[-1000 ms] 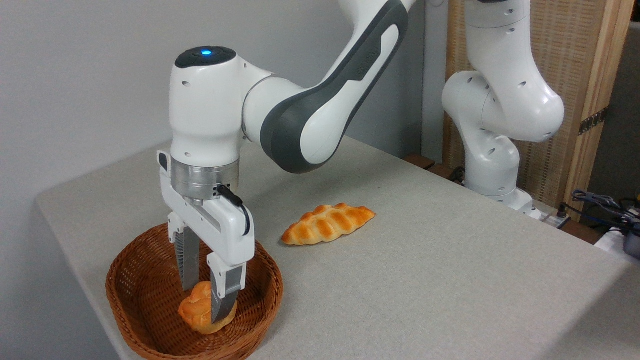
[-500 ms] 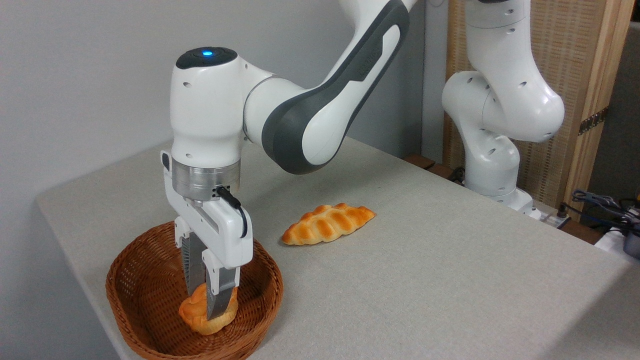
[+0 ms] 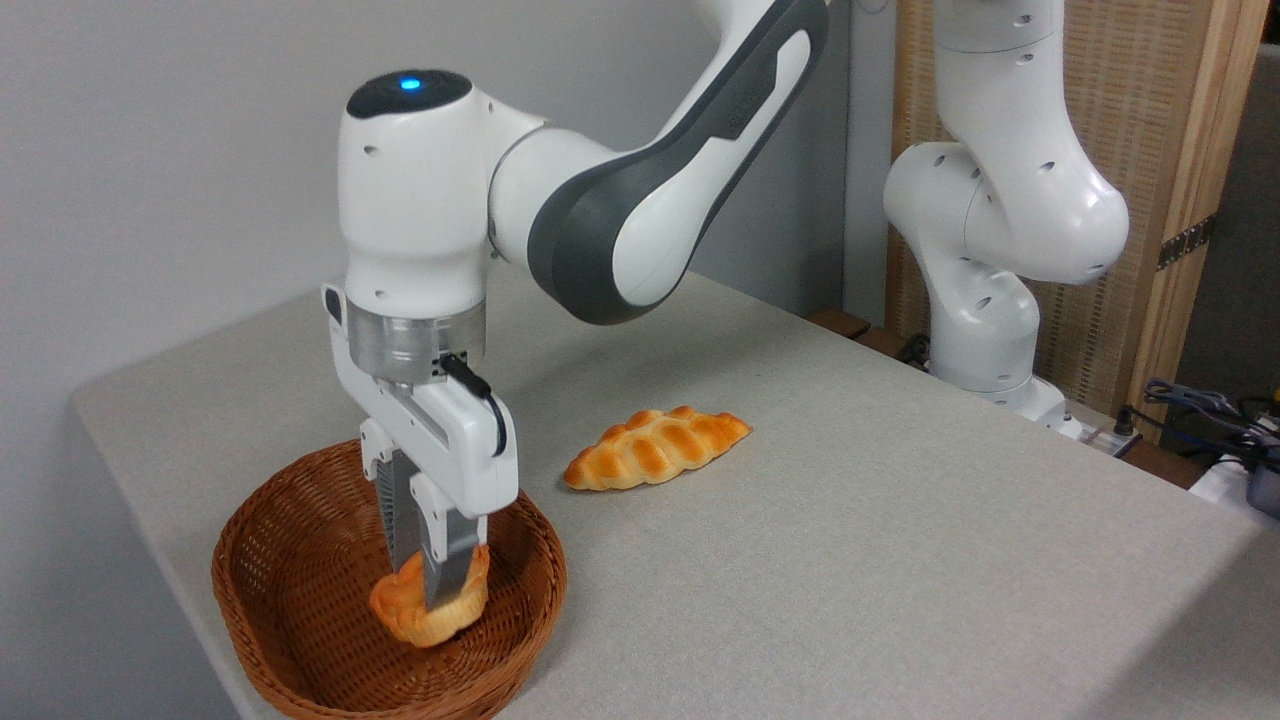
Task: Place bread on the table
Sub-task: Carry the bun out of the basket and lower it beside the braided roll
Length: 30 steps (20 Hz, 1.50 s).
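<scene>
The white two-finger gripper (image 3: 428, 585) squeezes the small round orange-golden bread (image 3: 430, 610) tight so it will not drop, holding it just inside the brown woven basket (image 3: 290, 560), not yet on the big grey-beige cloth table (image 3: 850, 540).

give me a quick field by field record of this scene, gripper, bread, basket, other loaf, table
gripper: pointing straight down into the basket, fingers shut on the bread
bread: small round orange-golden bun, pinched between the fingers, tilted, inside the basket; cannot tell if it is clear of the basket floor
basket: brown wicker, near the table's front left corner, holding only the bun
braided loaf: lying flat on the table, right of the basket, apart from it
table: grey-beige cloth surface
task status: bread not yet on the table
</scene>
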Available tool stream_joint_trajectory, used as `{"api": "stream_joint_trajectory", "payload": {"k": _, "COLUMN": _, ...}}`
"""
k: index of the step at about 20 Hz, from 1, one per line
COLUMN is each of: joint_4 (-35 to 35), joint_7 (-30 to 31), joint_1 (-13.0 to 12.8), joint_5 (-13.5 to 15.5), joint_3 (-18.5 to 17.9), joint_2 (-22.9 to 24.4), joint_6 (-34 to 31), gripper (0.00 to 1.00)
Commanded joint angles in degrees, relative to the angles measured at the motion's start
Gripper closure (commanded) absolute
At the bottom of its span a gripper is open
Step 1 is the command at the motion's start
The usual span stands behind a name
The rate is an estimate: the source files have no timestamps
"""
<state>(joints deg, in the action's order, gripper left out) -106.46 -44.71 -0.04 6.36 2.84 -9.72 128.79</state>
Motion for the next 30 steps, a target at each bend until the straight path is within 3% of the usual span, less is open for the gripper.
{"api": "stream_joint_trajectory", "payload": {"k": 1, "joint_4": 4.06, "joint_7": -0.11, "joint_1": 0.04, "joint_5": 4.26, "joint_3": -0.64, "joint_2": 1.37, "joint_6": -5.30, "gripper": 0.71}}
{"api": "stream_joint_trajectory", "payload": {"k": 5, "joint_4": 6.70, "joint_7": -0.20, "joint_1": 1.35, "joint_5": 8.05, "joint_3": -0.73, "joint_2": 2.77, "joint_6": -8.11, "gripper": 0.71}}
{"api": "stream_joint_trajectory", "payload": {"k": 8, "joint_4": 5.92, "joint_7": -2.03, "joint_1": 1.53, "joint_5": 7.53, "joint_3": -1.86, "joint_2": 6.98, "joint_6": -12.76, "gripper": 0.70}}
{"api": "stream_joint_trajectory", "payload": {"k": 11, "joint_4": 1.36, "joint_7": -9.75, "joint_1": 1.53, "joint_5": 7.35, "joint_3": -3.09, "joint_2": 12.86, "joint_6": -21.10, "gripper": 0.69}}
{"api": "stream_joint_trajectory", "payload": {"k": 13, "joint_4": -3.73, "joint_7": -14.94, "joint_1": 1.53, "joint_5": 4.29, "joint_3": -3.54, "joint_2": 16.56, "joint_6": -24.37, "gripper": 0.68}}
{"api": "stream_joint_trajectory", "payload": {"k": 17, "joint_4": -9.72, "joint_7": -19.18, "joint_1": 1.45, "joint_5": -6.08, "joint_3": -3.54, "joint_2": 17.63, "joint_6": -24.64, "gripper": 0.55}}
{"api": "stream_joint_trajectory", "payload": {"k": 19, "joint_4": -11.83, "joint_7": -20.84, "joint_1": 1.45, "joint_5": -7.94, "joint_3": -3.54, "joint_2": 17.80, "joint_6": -24.82, "gripper": 0.54}}
{"api": "stream_joint_trajectory", "payload": {"k": 20, "joint_4": -12.54, "joint_7": -21.37, "joint_1": 1.45, "joint_5": -8.21, "joint_3": -3.54, "joint_2": 17.80, "joint_6": -24.91, "gripper": 0.47}}
{"api": "stream_joint_trajectory", "payload": {"k": 23, "joint_4": -14.30, "joint_7": -21.64, "joint_1": 1.27, "joint_5": -8.65, "joint_3": -3.54, "joint_2": 17.37, "joint_6": -22.89, "gripper": 0.09}}
{"api": "stream_joint_trajectory", "payload": {"k": 24, "joint_4": -14.74, "joint_7": -21.64, "joint_1": 1.18, "joint_5": -8.65, "joint_3": -3.54, "joint_2": 17.28, "joint_6": -22.28, "gripper": 0.01}}
{"api": "stream_joint_trajectory", "payload": {"k": 30, "joint_4": -15.44, "joint_7": -21.64, "joint_1": 1.18, "joint_5": -8.74, "joint_3": -3.54, "joint_2": 17.19, "joint_6": -22.10, "gripper": 0.00}}
